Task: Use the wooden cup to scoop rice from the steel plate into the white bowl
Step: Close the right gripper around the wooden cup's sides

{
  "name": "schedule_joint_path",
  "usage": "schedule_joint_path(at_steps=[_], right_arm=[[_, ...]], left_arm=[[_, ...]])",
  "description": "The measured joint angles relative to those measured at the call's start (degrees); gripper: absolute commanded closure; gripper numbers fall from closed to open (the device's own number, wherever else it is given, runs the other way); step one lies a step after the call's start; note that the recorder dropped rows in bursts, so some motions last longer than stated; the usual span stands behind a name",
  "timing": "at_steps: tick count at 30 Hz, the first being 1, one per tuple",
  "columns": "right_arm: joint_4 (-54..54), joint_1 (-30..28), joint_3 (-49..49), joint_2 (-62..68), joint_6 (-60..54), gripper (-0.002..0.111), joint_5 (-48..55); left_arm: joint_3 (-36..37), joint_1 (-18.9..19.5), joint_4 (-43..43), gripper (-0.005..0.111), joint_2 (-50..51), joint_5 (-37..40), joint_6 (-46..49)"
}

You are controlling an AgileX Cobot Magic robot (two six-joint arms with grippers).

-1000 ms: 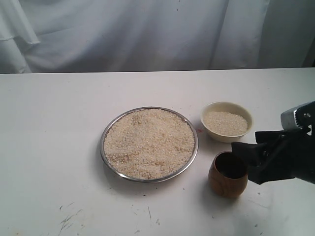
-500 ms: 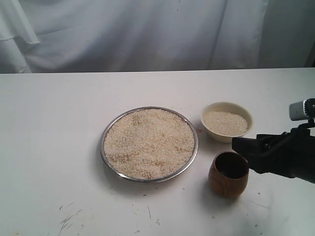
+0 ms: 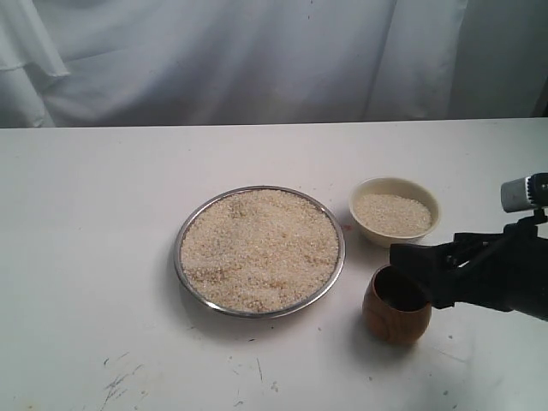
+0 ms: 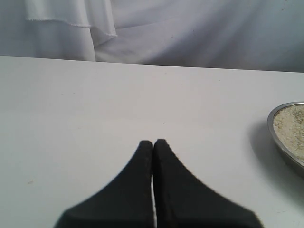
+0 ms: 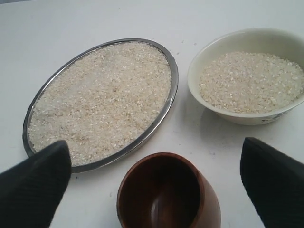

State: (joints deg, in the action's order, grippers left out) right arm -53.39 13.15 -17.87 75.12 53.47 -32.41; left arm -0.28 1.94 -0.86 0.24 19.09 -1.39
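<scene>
My right pincer stands spread wide, holding nothing, a jaw on each side of the cup. The cup sits upright and empty on the tabletop, just beside the plate. Whether a jaw already brushes the wood I can't quite tell. My left pincer is clenched on nothing, well apart. The rice fills the plate; the bowl beyond holds some too. I judge this is the grasp of the cup: next I must advance around it and close squarely, without tipping it.
</scene>
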Motion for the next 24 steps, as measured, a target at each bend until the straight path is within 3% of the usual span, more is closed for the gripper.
schedule_joint_path(at_steps=[7,15,24], right_arm=[[-6.32,4.06,0.00,0.00,0.04,0.019,1.55],[-7.61,9.68,-1.02,0.00,-5.23,0.019,11.77],[-7.50,10.78,-1.11,0.00,-6.69,0.019,16.69]], left_arm=[[0.00,0.00,0.00,0.107,0.00,0.00,0.00],[0.00,0.00,0.00,0.107,0.00,0.00,0.00],[0.00,0.00,0.00,0.107,0.00,0.00,0.00]])
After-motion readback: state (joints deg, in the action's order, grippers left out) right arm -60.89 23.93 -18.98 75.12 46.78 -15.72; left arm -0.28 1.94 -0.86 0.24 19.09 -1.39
